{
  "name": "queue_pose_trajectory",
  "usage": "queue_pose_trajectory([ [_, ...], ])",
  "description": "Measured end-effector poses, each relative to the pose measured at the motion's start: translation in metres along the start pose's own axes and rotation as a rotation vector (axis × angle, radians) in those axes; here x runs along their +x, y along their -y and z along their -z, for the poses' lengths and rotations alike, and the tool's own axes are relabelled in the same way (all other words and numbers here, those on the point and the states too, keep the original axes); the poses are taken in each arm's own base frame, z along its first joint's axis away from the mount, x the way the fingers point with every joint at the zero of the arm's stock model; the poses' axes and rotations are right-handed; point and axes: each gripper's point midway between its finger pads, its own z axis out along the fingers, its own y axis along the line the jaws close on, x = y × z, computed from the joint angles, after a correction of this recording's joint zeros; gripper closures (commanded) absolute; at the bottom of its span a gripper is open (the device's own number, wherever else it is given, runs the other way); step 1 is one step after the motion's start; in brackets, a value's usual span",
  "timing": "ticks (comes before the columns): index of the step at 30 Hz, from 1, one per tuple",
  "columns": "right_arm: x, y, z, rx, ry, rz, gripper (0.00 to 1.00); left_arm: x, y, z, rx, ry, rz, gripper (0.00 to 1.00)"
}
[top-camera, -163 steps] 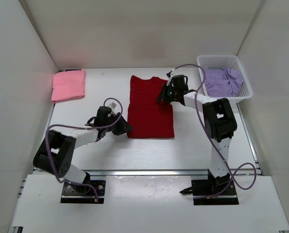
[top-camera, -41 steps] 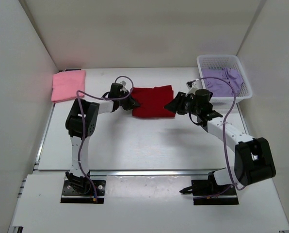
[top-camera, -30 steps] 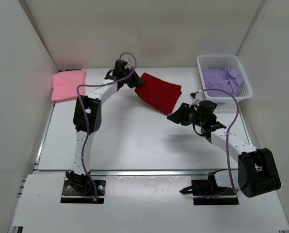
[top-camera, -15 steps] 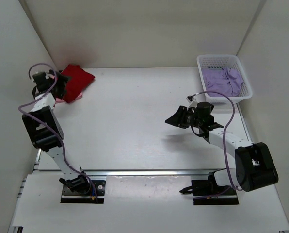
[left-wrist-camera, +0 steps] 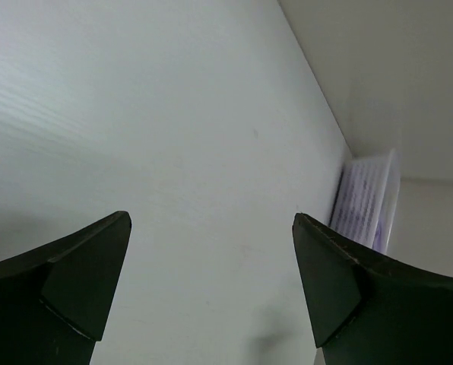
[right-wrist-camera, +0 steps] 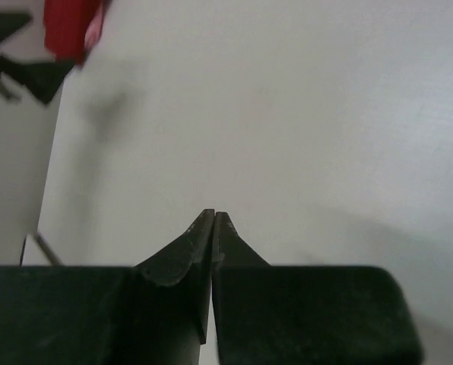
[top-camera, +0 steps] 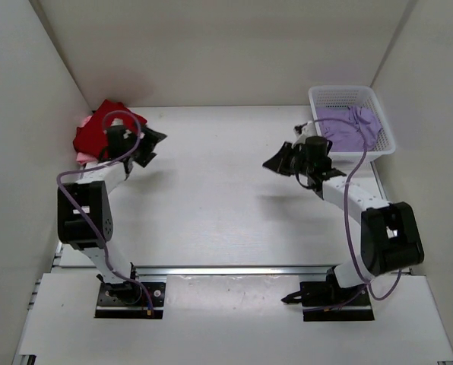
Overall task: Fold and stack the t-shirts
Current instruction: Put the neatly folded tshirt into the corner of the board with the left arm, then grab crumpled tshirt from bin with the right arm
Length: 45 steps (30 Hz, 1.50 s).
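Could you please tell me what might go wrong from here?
The dark red shirt sits rumpled and askew on the pink shirt, so the stack may slip or unfold. The lavender shirt lies bunched in the basket; pulling it out might drag the basket along.

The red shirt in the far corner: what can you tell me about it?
The dark red shirt is plain, soft cloth, folded into a compact but rumpled bundle with corners sticking out. It lies at the far left corner of the table, on top of the pink shirt, of which only a sliver shows at its near edge. The left tool sits just beside it, open and not gripping it.
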Motion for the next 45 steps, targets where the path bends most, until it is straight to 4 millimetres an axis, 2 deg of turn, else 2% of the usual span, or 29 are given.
queue_pose_trajectory([
  [2, -0.039, 0.009, -0.009, 0.058, 0.063, 0.028, 1.00, 0.032, 0.036, -0.003, 0.051, -0.043, -0.094, 0.01],
  [4, -0.093, 0.027, -0.012, 0.133, 0.161, 0.057, 1.00, 0.076, 0.081, -0.004, 0.130, -0.105, -0.210, 0.01],
  [6, -0.150, 0.053, -0.003, 0.216, 0.267, 0.067, 0.97, 0.138, 0.125, 0.002, 0.211, -0.180, -0.348, 0.01],
  [8, -0.200, 0.089, 0.018, 0.310, 0.370, 0.058, 0.90, 0.202, 0.156, 0.018, 0.284, -0.266, -0.472, 0.02],
  [9, -0.221, 0.111, 0.032, 0.369, 0.412, 0.046, 0.86, 0.238, 0.167, 0.031, 0.324, -0.319, -0.535, 0.01],
  [11, -0.253, 0.153, 0.059, 0.490, 0.476, 0.029, 0.63, 0.297, 0.174, 0.056, 0.385, -0.422, -0.637, 0.01],
  [12, -0.264, 0.177, 0.072, 0.554, 0.491, 0.015, 0.57, 0.322, 0.172, 0.068, 0.405, -0.474, -0.674, 0.02],
  [14, -0.284, 0.218, 0.090, 0.672, 0.484, 0.004, 0.46, 0.350, 0.155, 0.081, 0.414, -0.549, -0.714, 0.01],
  [16, -0.297, 0.253, 0.092, 0.767, 0.433, 0.005, 0.43, 0.359, 0.124, 0.082, 0.369, -0.600, -0.725, 0.01],
  [18, -0.317, 0.285, 0.084, 0.846, 0.395, 0.042, 0.41, 0.361, 0.087, 0.080, 0.297, -0.638, -0.723, 0.01],
  [19, -0.318, 0.298, 0.078, 0.879, 0.369, 0.055, 0.40, 0.361, 0.070, 0.081, 0.263, -0.656, -0.722, 0.02],
  [20, -0.313, 0.312, 0.070, 0.916, 0.317, 0.062, 0.40, 0.360, 0.053, 0.083, 0.228, -0.670, -0.720, 0.01],
  [22, -0.297, 0.333, 0.055, 0.952, 0.241, 0.078, 0.40, 0.357, 0.033, 0.089, 0.190, -0.684, -0.719, 0.01],
  [24, -0.263, 0.349, 0.047, 0.981, 0.122, 0.058, 0.40, 0.352, 0.028, 0.099, 0.190, -0.682, -0.719, 0.01],
  [26, -0.236, 0.358, 0.039, 0.998, 0.022, 0.054, 0.45, 0.344, 0.032, 0.109, 0.220, -0.667, -0.708, 0.01],
  [28, -0.226, 0.360, 0.036, 1.004, -0.022, 0.070, 0.49, 0.334, 0.038, 0.116, 0.251, -0.642, -0.691, 0.01],
  [29, -0.225, 0.359, 0.035, 1.004, -0.031, 0.074, 0.54, 0.329, 0.039, 0.117, 0.260, -0.629, -0.683, 0.02],
  [30, -0.225, 0.358, 0.036, 1.001, -0.037, 0.077, 0.63, 0.326, 0.040, 0.118, 0.263, -0.620, -0.677, 0.01],
  [31, -0.226, 0.356, 0.037, 0.997, -0.041, 0.082, 0.77, 0.322, 0.040, 0.118, 0.265, -0.610, -0.671, 0.01],
  [32, -0.228, 0.354, 0.037, 0.992, -0.043, 0.082, 0.85, 0.319, 0.038, 0.117, 0.260, -0.606, -0.665, 0.01],
  [33, -0.229, 0.353, 0.037, 0.985, -0.043, 0.085, 0.99, 0.317, 0.037, 0.116, 0.255, -0.603, -0.661, 0.01],
  [40, -0.241, 0.342, 0.041, 0.962, -0.012, 0.055, 1.00, 0.317, 0.037, 0.116, 0.255, -0.606, -0.655, 0.01],
  [43, -0.254, 0.323, 0.044, 0.922, 0.025, 0.047, 1.00, 0.317, 0.039, 0.117, 0.260, -0.609, -0.650, 0.02],
  [45, -0.269, 0.301, 0.052, 0.881, 0.067, 0.048, 1.00, 0.317, 0.043, 0.117, 0.269, -0.607, -0.647, 0.01],
])
